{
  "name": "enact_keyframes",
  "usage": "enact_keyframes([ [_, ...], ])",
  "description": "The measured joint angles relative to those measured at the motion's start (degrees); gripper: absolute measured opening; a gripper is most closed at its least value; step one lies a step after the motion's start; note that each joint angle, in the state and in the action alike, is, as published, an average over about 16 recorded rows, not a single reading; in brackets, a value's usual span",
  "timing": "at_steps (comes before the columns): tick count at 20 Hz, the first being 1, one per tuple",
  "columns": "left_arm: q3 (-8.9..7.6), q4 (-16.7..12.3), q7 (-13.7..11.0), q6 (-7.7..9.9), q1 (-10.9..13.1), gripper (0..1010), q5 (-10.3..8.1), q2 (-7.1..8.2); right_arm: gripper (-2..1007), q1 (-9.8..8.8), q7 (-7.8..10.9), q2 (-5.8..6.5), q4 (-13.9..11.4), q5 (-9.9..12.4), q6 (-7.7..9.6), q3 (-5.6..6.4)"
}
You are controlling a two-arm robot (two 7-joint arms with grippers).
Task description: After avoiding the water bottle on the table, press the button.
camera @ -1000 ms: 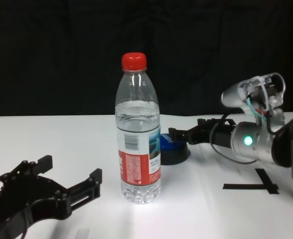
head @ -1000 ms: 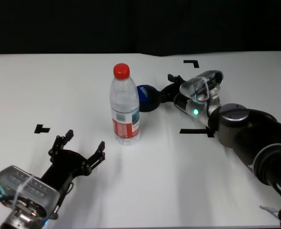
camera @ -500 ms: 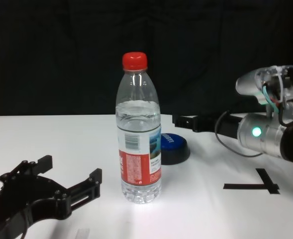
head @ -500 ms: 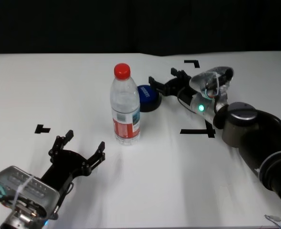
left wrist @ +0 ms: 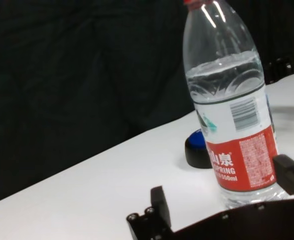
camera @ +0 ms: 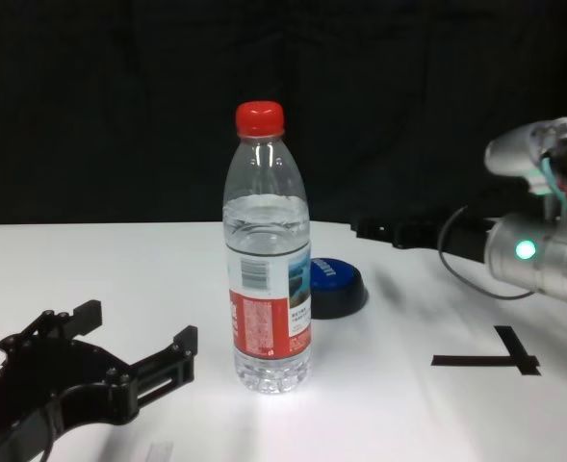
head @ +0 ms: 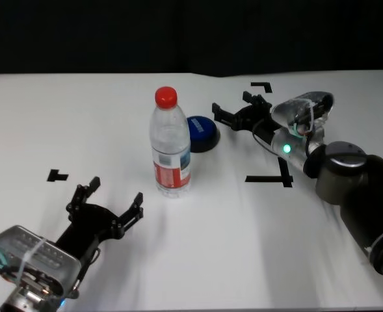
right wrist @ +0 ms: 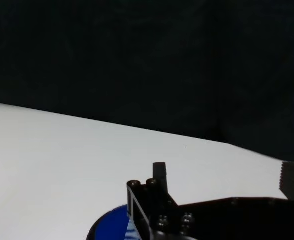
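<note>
The water bottle stands upright mid-table, clear with a red cap and a red label; it also fills the chest view and the left wrist view. Just behind and right of it sits the low blue button on its black base. My right gripper hovers open to the right of the button, raised off the table and touching nothing; the right wrist view shows a sliver of the button below one finger. My left gripper rests open near the front left, short of the bottle.
Black tape marks lie on the white table: a cross under the right forearm, a corner mark at the back, and one at the left. A black backdrop closes off the far edge.
My right gripper has drawn back from the button, rising and moving right, and now stands apart from it. The bottle, button and left arm have not moved.
</note>
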Motion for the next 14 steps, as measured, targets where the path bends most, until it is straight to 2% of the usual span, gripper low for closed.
enact_keyframes([
  [7, 0.0, 0.0, 0.0, 0.0, 0.0, 1003, 0.0, 0.0, 1002, -6.14, -0.35, 3.3, -11.26, 1.83, 3.8, 0.02],
  [14, 0.0, 0.0, 0.0, 0.0, 0.0, 1003, 0.0, 0.0, 1003, -12.45, -1.17, 6.66, -21.98, 3.9, 6.63, 0.54],
])
